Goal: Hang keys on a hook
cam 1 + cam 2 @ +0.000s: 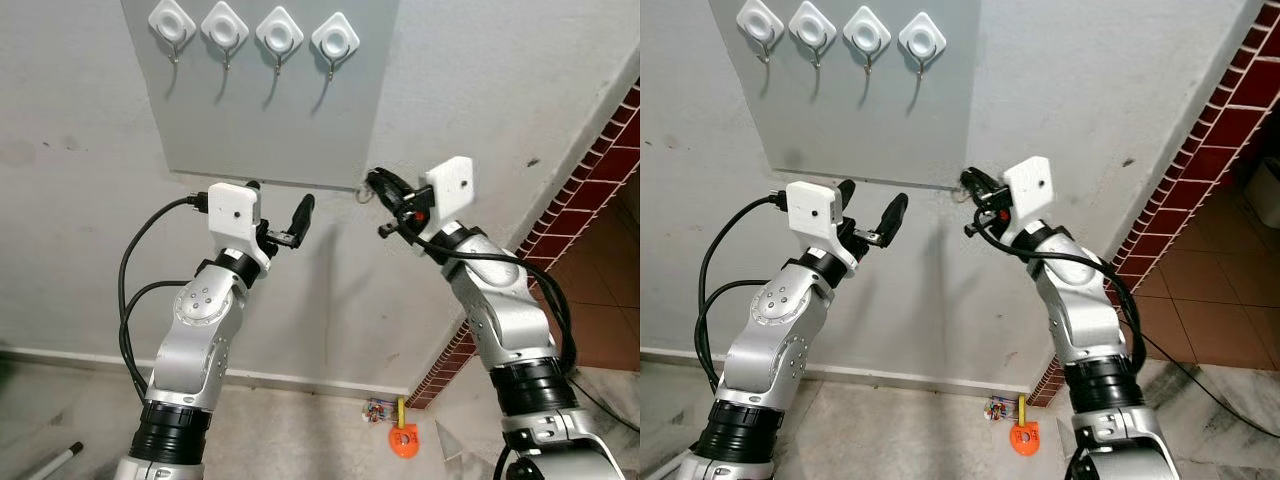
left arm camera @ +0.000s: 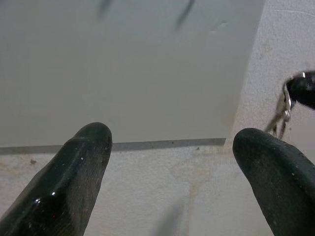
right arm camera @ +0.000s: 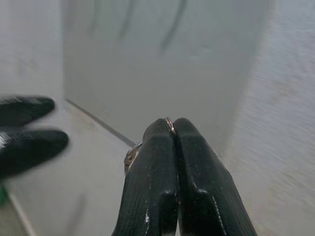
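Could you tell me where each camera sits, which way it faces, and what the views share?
Left eye: on the head, facing the wall and hooks; both arms show, left gripper and right gripper.
Right eye: beside it, the same scene.
Left wrist: on the left arm, looking along its spread fingers at the panel edge.
Right wrist: on the right arm, looking along fingers pinched on the key ring.
Shared: the panel; each wrist view catches the other gripper.

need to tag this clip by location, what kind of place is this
Probably a home entryway or passage. A grey wall panel carries a row of four white wall hooks, the rough plastered wall meets red brick tiles, and the right gripper, shut on a key ring, is raised below the panel.
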Available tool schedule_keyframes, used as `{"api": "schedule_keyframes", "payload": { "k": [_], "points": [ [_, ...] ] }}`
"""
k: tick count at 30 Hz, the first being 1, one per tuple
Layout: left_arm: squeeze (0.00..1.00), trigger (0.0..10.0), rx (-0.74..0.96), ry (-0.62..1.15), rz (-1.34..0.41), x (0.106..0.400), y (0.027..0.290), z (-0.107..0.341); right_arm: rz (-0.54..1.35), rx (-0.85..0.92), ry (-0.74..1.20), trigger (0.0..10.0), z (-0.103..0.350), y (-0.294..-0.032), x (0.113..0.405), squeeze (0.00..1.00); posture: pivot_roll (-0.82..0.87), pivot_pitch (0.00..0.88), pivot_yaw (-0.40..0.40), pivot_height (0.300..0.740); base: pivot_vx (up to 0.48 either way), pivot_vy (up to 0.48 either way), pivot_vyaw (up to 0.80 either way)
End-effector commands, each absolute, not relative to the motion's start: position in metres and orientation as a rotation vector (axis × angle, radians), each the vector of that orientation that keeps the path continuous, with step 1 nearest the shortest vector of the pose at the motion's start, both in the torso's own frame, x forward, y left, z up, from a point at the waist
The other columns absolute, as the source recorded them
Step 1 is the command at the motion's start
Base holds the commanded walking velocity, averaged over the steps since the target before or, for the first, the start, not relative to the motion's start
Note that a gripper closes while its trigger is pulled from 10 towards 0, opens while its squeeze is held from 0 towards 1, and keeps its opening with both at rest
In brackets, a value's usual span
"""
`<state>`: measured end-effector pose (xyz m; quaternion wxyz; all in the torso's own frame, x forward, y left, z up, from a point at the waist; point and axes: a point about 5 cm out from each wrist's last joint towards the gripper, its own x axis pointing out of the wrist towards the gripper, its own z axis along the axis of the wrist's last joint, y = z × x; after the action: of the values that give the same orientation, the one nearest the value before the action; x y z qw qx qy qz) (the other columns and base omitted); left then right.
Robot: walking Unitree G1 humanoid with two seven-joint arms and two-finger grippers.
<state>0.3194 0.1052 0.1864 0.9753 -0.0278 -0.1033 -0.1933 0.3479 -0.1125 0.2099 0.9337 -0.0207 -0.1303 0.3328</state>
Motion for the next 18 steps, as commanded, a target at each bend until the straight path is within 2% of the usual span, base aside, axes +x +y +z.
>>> {"api": "schedule_keyframes", "payload": {
  "k": [1, 6, 18],
  "points": [
    [0.0, 10.0, -0.036, -0.225, -0.414, 0.318, 0.103, 0.192, 0.724, -0.019, -0.288, 10.0, 0.219, -0.108, 0.348, 0.0, -0.02, 0.086, -0.05, 0.74, 0.0, 0.0, 0.0],
    [0.0, 10.0, -0.027, -0.236, -0.437, 0.318, 0.104, 0.197, 0.833, 0.077, -0.354, 10.0, 0.24, -0.093, 0.347, 0.0, -0.01, 0.079, -0.052, 0.74, 0.0, 0.0, 0.0],
    [0.0, 10.0, -0.014, -0.271, -0.45, 0.319, 0.104, 0.209, 0.845, 0.153, -0.417, 10.0, 0.26, -0.085, 0.359, 0.0, 0.0, 0.076, -0.051, 0.74, 0.0, 0.0, 0.0]
  ]
}}
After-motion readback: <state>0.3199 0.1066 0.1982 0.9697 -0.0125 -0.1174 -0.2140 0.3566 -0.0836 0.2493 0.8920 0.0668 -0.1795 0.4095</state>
